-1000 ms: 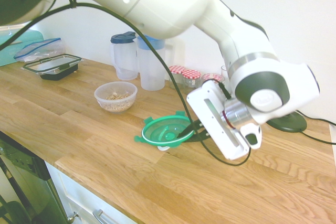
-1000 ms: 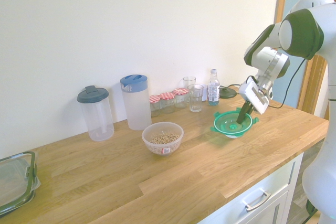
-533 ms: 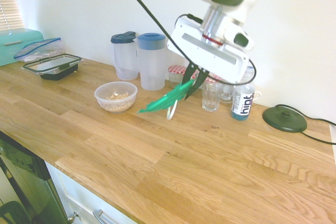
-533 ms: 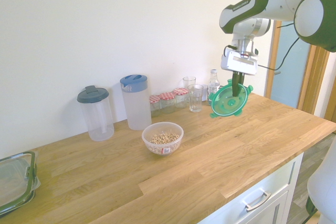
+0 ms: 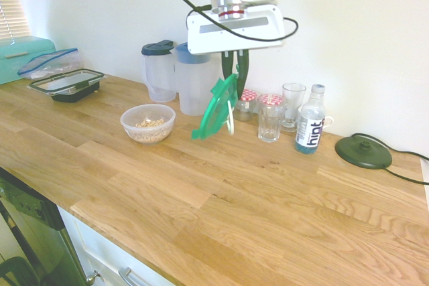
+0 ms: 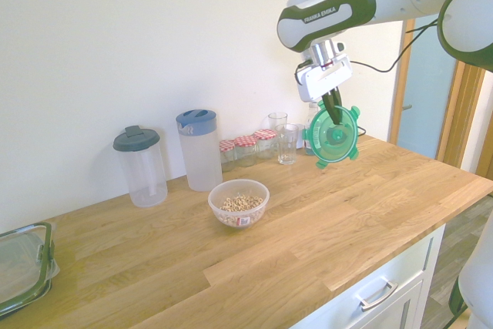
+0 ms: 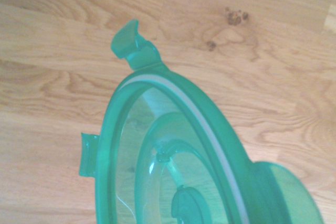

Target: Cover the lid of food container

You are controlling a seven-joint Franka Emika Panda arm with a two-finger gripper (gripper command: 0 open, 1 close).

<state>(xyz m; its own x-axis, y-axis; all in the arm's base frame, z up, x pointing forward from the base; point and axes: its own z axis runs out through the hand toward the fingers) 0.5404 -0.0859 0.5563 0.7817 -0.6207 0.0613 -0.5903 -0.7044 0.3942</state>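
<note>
Lid [image 6: 333,135]: round translucent green plastic, four clip tabs, white rim seal visible in wrist view. Gripper [image 5: 235,72] pinches it at the top edge, dark fingers pressed together on the rim. Lid hangs nearly on edge in the air above the counter [image 5: 268,192], well clear of it, tilted steeply; flat face turned toward the second exterior camera, edge-on to the first.

Food container [image 5: 147,122]: one small round clear bowl, brownish cereal-like bits inside, sitting on the counter, apart from the lid, uncovered.

Counter is oiled wood planks, visible grain and knots.

Against the wall: two frosted plastic jugs, one with a dark grey lid [image 6: 139,166], one with a blue lid [image 6: 199,149]; three small jars [image 6: 245,149] with red-checked caps; two clear drinking glasses [image 5: 282,113]; one labelled bottle [image 5: 310,120].

Far end: one black-rimmed rectangular clear box [image 5: 67,85], one clear zip bag with blue edge [image 5: 49,62] behind it
</note>
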